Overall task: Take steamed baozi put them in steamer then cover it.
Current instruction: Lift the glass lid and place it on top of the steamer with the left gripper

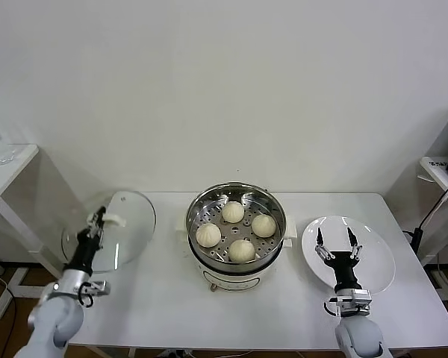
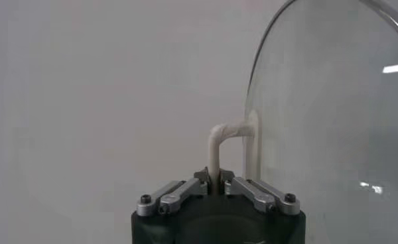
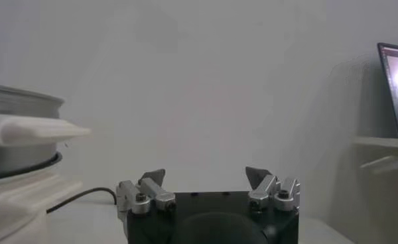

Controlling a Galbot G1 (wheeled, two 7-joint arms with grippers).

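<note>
Right gripper (image 1: 335, 239) waited over the plate (image 1: 378, 257), jaws spread.
Four baozi (image 1: 242, 250) sat in the steamer (image 1: 237, 195); left gripper (image 1: 99, 218) pinched the cover (image 1: 131, 216), not yet on.

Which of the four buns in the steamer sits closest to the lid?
The left bun in the steamer, nearest the lid; the other three lie farther right.

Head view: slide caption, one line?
Left gripper grips lid handle; four baozi in steamer; right gripper open over plate.
</note>
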